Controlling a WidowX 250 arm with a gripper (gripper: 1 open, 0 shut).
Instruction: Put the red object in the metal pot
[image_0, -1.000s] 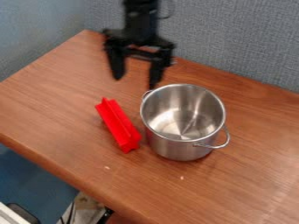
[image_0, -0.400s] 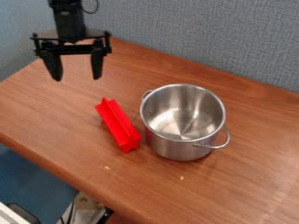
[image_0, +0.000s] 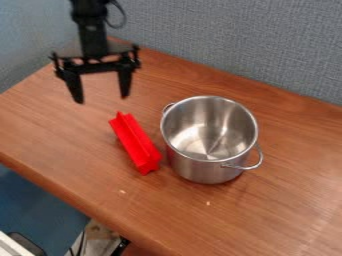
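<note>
Approach is the step in hand: the claw hangs above the wooden table, pointing straight down with its two fingers spread wide and nothing between them. It sits up and to the left of the red block, near it but not yet over it and clearly apart from it. The block lies flat on the table, its long side running diagonally from upper left to lower right, just beside the left wall of the steel pot; whether the two touch I cannot tell. The pot stands upright and looks empty. By my reading nothing of the task is done yet. The next move calls for bringing the claw over the middle of the block, lining the fingers across its narrow width rather than along its length, then lowering and closing. The pot so close on one side leaves little room for a finger there, so the outer end of the block may be the safer place to grip.
</note>
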